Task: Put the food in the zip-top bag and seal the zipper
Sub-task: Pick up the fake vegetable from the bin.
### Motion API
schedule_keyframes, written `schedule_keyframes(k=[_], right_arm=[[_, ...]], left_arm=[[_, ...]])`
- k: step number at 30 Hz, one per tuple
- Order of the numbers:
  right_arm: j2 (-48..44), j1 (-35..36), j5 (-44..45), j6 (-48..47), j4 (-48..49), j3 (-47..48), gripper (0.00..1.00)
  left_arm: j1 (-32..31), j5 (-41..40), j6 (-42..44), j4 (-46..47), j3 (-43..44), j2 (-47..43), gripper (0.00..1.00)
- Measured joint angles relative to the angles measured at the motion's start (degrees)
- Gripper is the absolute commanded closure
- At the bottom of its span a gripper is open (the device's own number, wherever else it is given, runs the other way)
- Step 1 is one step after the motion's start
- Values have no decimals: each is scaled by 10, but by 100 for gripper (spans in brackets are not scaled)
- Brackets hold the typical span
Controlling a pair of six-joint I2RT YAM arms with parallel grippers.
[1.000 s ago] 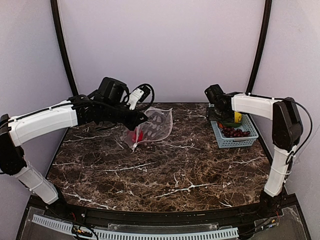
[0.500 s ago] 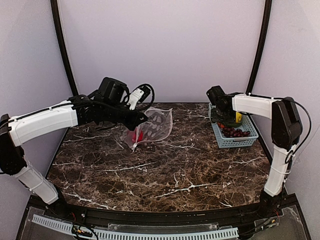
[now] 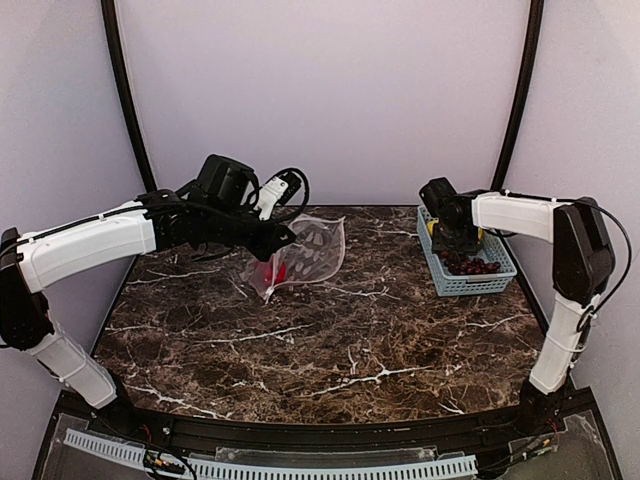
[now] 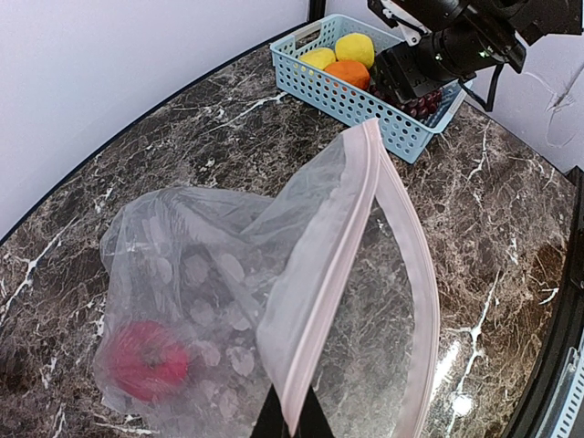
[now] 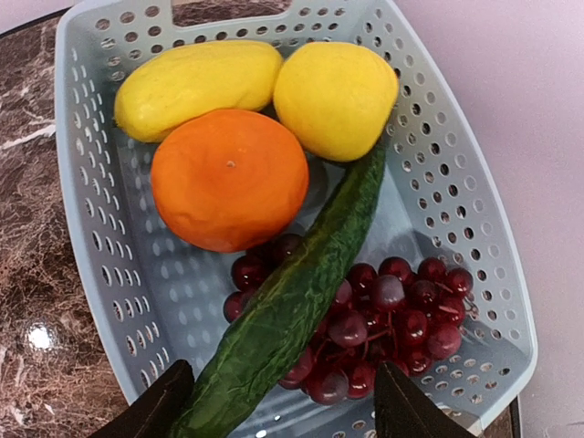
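Green piece (image 5: pixel 292 301), light and maybe slippery, lying slanted over grapes (image 5: pixel 406 306) in the blue basket (image 5: pixel 91 237) between spread fingers of the right gripper (image 5: pixel 283 408), best pinched mid-length; left gripper (image 4: pixel 292 424) clamped on the zipper (image 4: pixel 360 164) of the floppy bag (image 4: pixel 182 246).

Tally by kind:
One clear zip-top bag (image 4: pixel 210 265) holding one red apple (image 4: pixel 146 360); one blue basket (image 5: pixel 82 228), far right, holding two yellow fruits (image 5: pixel 196 82), one orange (image 5: pixel 228 178), one green cucumber (image 5: pixel 292 310), one grape bunch (image 5: pixel 392 310).
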Motion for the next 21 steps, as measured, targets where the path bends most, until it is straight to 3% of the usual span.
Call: schedule_keyframes(k=[14, 21], right_arm=[[-31, -3, 14, 17, -13, -22, 52], [-29, -7, 14, 17, -13, -22, 54]], left_arm=[[0, 4, 0, 0, 0, 0, 99], [0, 4, 0, 0, 0, 0, 99]])
